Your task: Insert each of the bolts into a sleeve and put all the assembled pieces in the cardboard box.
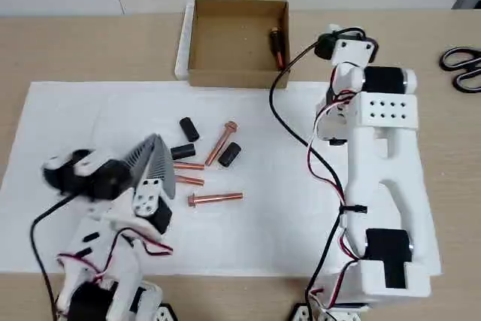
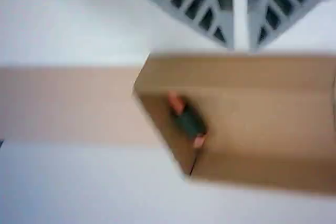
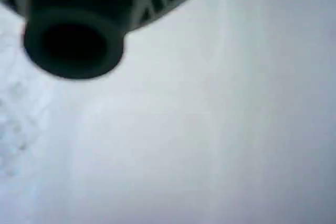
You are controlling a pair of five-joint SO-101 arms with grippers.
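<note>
The cardboard box [image 1: 197, 39] stands at the table's far edge, with one bolt-in-sleeve piece [image 1: 276, 44] lying against its right wall; the left wrist view shows the same piece [image 2: 186, 120] in the box [image 2: 262, 93]. On the white paper lie three loose black sleeves [image 1: 189, 129] [image 1: 229, 154] [image 1: 183, 152] and several copper bolts [image 1: 220, 143] [image 1: 216, 198] [image 1: 189, 180]. My left gripper [image 1: 158, 142] [image 2: 240, 43] hovers just left of them, shut and empty. My right gripper [image 3: 79, 3] is shut on a black sleeve [image 3: 73, 45], seen end-on above the paper.
White paper [image 1: 285, 223] covers the middle of the table. The right arm [image 1: 383, 186] stands folded over its right side, with cables hanging beside it. Scissors [image 1: 462, 65] lie at the far right edge.
</note>
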